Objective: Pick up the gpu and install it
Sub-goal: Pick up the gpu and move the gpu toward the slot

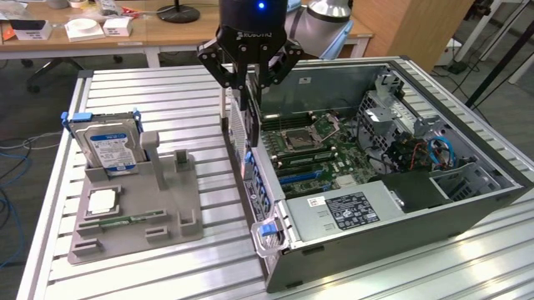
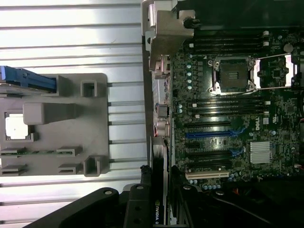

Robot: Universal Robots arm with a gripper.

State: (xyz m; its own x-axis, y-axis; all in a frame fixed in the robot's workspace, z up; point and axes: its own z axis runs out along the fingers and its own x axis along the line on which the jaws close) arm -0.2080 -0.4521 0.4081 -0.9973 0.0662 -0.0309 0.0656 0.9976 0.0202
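My gripper (image 1: 250, 84) hangs over the rear wall of the open computer case (image 1: 467, 206), shut on the gpu (image 1: 252, 100). The gpu is a thin dark card held on edge and pointing down. In the wrist view the gpu (image 2: 157, 211) sits between the black fingers (image 2: 145, 183) and carries a small green logo. It stands just above the case's rear edge, beside the motherboard (image 2: 228, 123). The board's expansion slots, one of them blue (image 2: 209, 134), lie open and bare, and the card is not in any slot.
A grey holder (image 1: 167, 212) at the exterior view's left carries an upright silver hard drive (image 1: 104, 140), a processor chip (image 1: 102, 201) and a green memory stick (image 1: 125, 219). Its tall card slot (image 1: 171, 169) stands bare. A power supply (image 1: 351, 209) and cables (image 1: 426, 156) crowd the case.
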